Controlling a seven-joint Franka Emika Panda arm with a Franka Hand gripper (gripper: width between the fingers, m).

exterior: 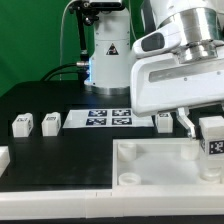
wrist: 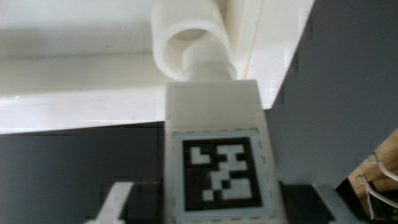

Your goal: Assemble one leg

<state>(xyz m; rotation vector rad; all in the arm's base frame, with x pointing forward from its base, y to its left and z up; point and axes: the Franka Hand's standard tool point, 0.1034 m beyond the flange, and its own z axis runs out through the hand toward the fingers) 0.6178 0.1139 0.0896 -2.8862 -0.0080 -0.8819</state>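
**A:** Exterior view first; where is the leg (exterior: 212, 141), and why is it up there rather than on the worktop (exterior: 40, 100)?

**B:** It sits between the fingers of the claw (exterior: 210, 136), tag facing out; directly under the claw lies the tray-like part (exterior: 150, 165). I judge it is carried there to meet one of that part's corner sockets; which socket, I cannot tell.

**A:** And the grip itself?

**B:** In the wrist view the claw (wrist: 199, 208) is closed onto the leg (wrist: 217, 150); the jaws stand only as far apart as the post is wide, one finger (wrist: 118, 204) showing at each flank. The rounded end of the leg points away from the claw toward the white part (wrist: 71, 95); that suits pushing it in end-first.

**A:** Anything else within reach?

**B:** The nearest spare leg (exterior: 163, 121) rests just beside the claw, untouched; a pair of spare legs (exterior: 50, 122) lies well apart from it, beyond the marker board (exterior: 110, 118). The claw touches nothing but its own leg.
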